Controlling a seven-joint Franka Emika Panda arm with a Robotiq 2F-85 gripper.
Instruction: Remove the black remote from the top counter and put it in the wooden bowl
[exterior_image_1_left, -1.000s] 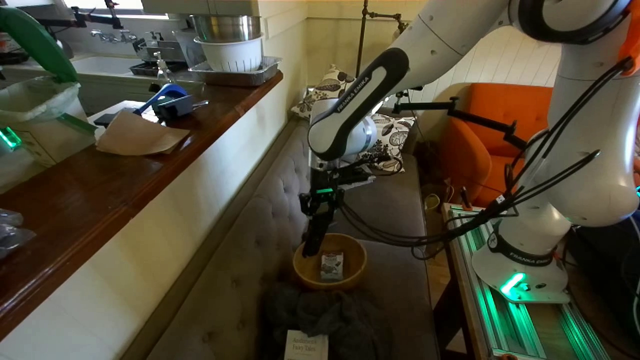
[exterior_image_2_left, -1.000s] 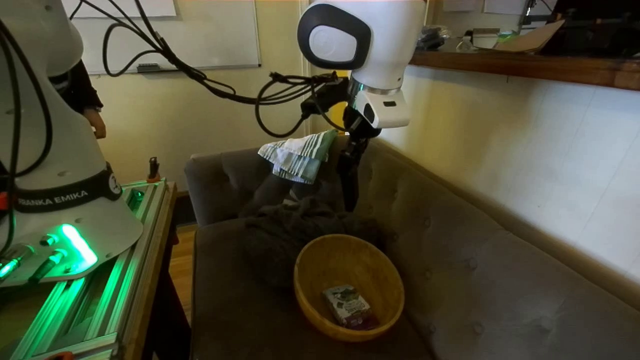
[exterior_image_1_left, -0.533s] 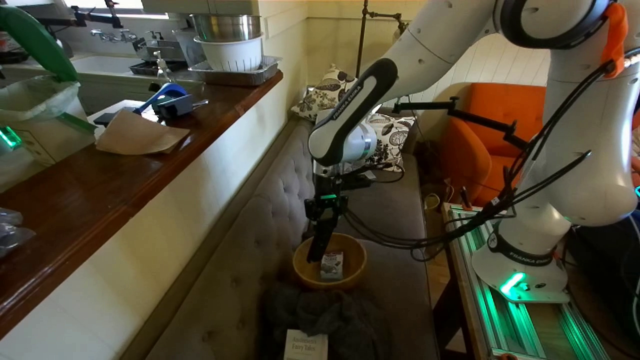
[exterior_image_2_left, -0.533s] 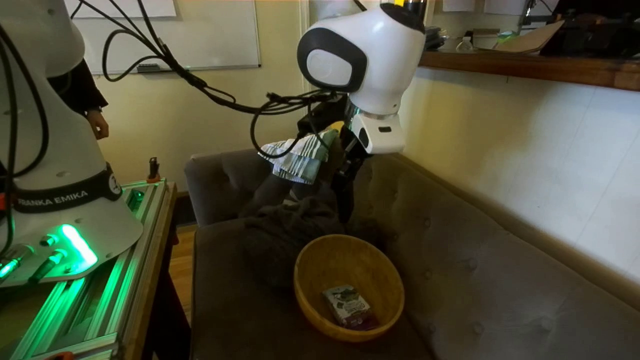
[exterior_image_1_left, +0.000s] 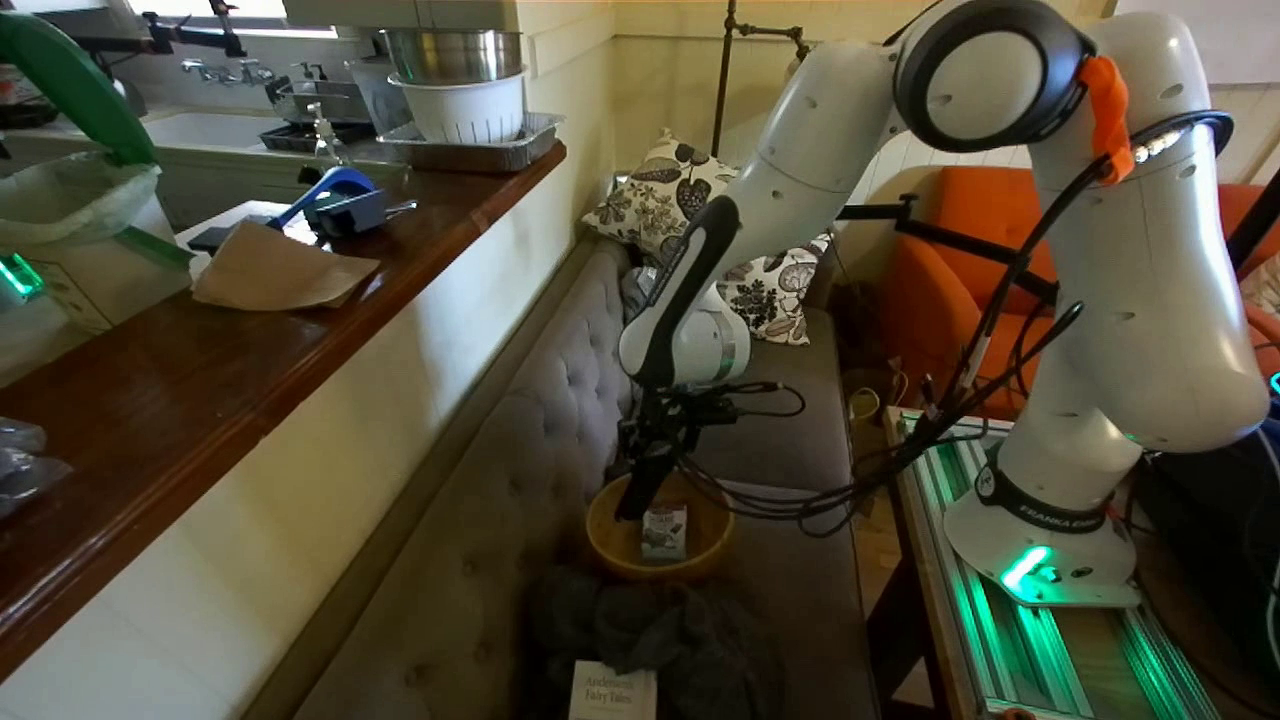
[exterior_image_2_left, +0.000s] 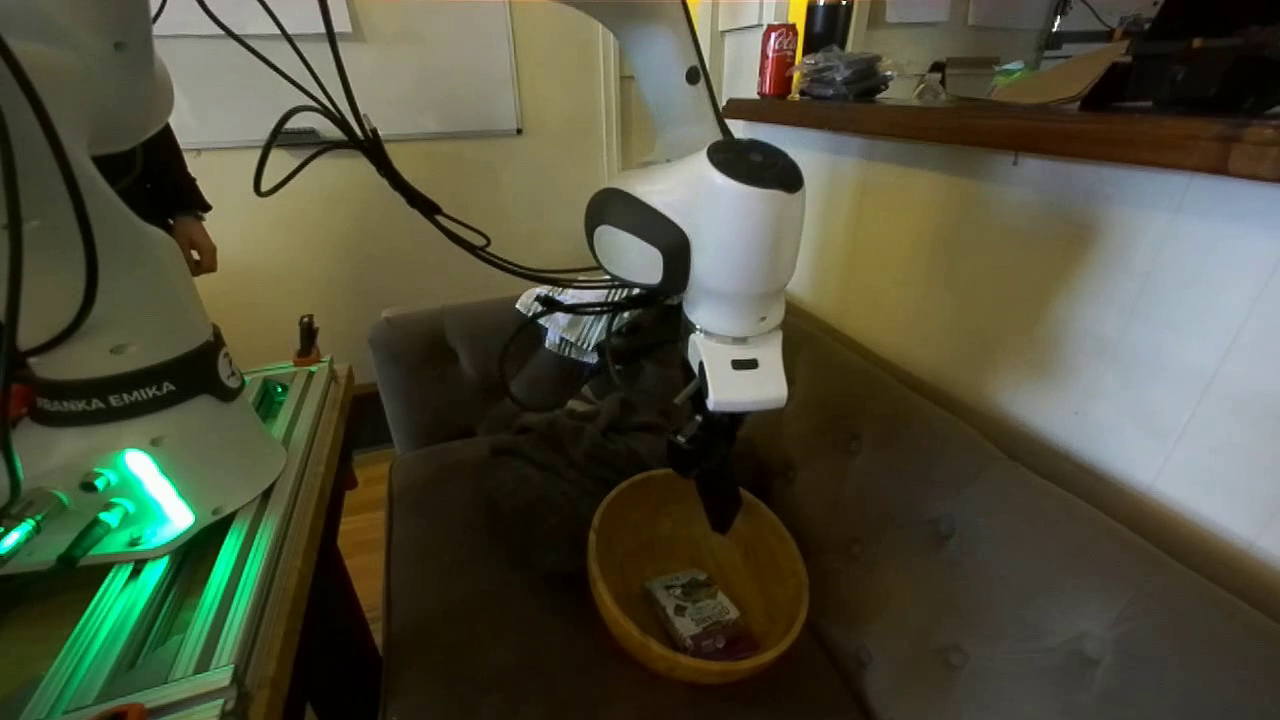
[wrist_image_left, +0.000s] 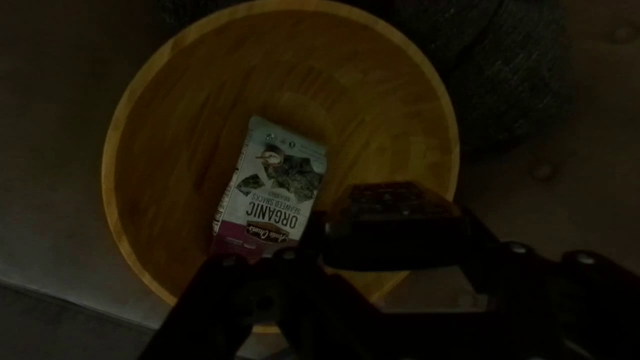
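My gripper (exterior_image_1_left: 660, 445) is shut on the black remote (exterior_image_1_left: 645, 487), which hangs tilted downward from the fingers. In an exterior view the gripper (exterior_image_2_left: 700, 450) is over the back rim of the wooden bowl (exterior_image_2_left: 640, 535), and the remote's lower end (exterior_image_2_left: 720, 505) overlaps the bowl's inside. In the dark wrist view the remote (wrist_image_left: 395, 240) lies between the fingers, buttons faintly visible, over the side of the bowl (wrist_image_left: 160, 135). I cannot tell whether the remote touches the bowl. The top counter (exterior_image_1_left: 290, 370) runs above the couch and also shows here (exterior_image_2_left: 1000, 125).
A seaweed snack packet (exterior_image_2_left: 700, 612) lies in the bowl. The bowl stands on the grey couch (exterior_image_2_left: 480, 610) beside a dark bunched cloth (exterior_image_2_left: 560, 480). A book (exterior_image_1_left: 612, 690) lies near the cloth. The couch back (exterior_image_2_left: 960, 530) rises close beside the bowl. A red can (exterior_image_2_left: 777, 60) stands on the counter.
The arm has lowered, and my gripper has carried the remote down and over the bowl. The can on the counter has come into view from behind the arm. The bowl and packet have not moved.
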